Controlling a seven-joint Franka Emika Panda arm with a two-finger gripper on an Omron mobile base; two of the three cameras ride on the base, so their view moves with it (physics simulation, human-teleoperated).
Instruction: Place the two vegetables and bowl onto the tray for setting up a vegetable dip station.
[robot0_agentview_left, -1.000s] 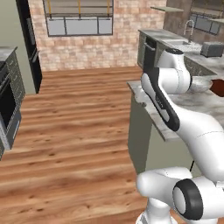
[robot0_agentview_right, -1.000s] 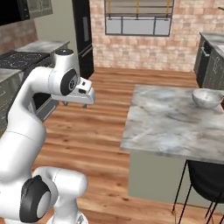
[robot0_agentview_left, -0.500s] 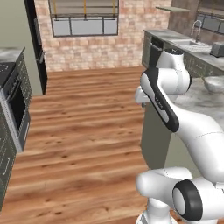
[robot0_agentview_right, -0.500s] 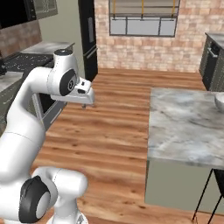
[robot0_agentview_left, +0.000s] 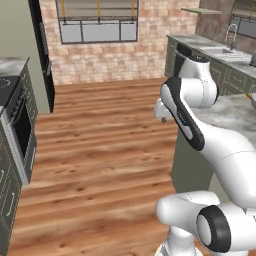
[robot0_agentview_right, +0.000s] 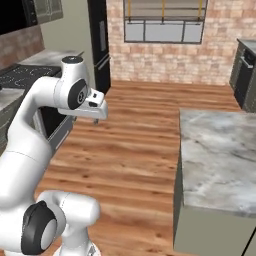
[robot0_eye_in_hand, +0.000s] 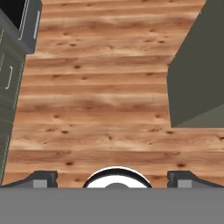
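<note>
a: hanging above the wooden floor (robot0_eye_in_hand: 100, 109), the fingers (robot0_eye_in_hand: 112, 178) point down at bare planks; in the hand view one tip (robot0_eye_in_hand: 40, 178) sits far to one side and the other far to the opposite side, so they are spread wide, released, with nothing between them.

b: and from the base?

a: in the right base view the fingers (robot0_agentview_right: 95, 120) poke out under the white hand, beside the arm's upper joint. in the left base view the hand (robot0_agentview_left: 161, 111) peeks from behind the arm, too hidden to read.

b: where is the table?

a: the marble-topped table (robot0_agentview_right: 220, 160) stands off to the side of the fingers, well apart from them; its dark side wall (robot0_eye_in_hand: 197, 74) shows in the hand view across the floor from the tips. a dark cabinet (robot0_eye_in_hand: 11, 83) stands on the opposite side.

b: any of the task's things?

a: a thin orange sliver (robot0_agentview_left: 248, 95) lies at the far edge of the table top in the left base view, well away from the fingers; it may be the carrot, but it is too small to tell.
</note>
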